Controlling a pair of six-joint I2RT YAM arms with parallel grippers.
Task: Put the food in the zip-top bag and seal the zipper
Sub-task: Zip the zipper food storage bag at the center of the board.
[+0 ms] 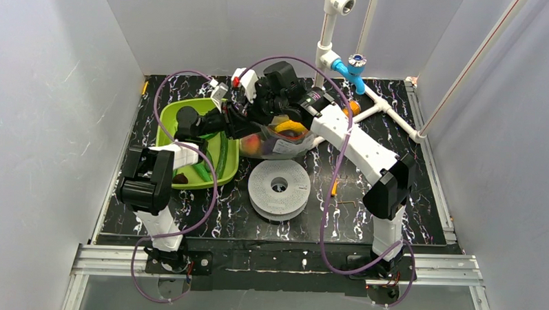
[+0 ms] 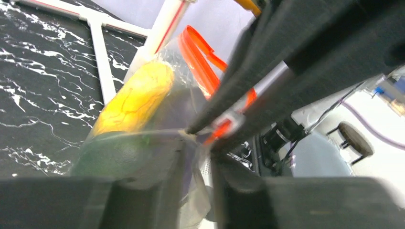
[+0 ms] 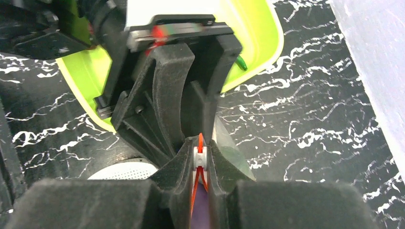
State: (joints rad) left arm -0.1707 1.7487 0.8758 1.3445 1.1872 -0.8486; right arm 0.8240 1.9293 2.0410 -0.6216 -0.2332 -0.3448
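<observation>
White-and-black arms [image 1: 358,144] – looping purple cables [image 1: 212,194], black padded jaws.

The left arm [image 1: 150,182] is folded at the elbow and extended toward the zipper [image 2: 197,53] from its left side. The right arm [image 1: 368,155] is reached in from the zipper's right side, with the wrist angled down over it. The right gripper [image 3: 200,167] is clamped on the zipper. The left gripper [image 2: 198,145] is positioned directly opposite, tip to tip, with its jaws narrowly parted at the zipper's end.
</observation>
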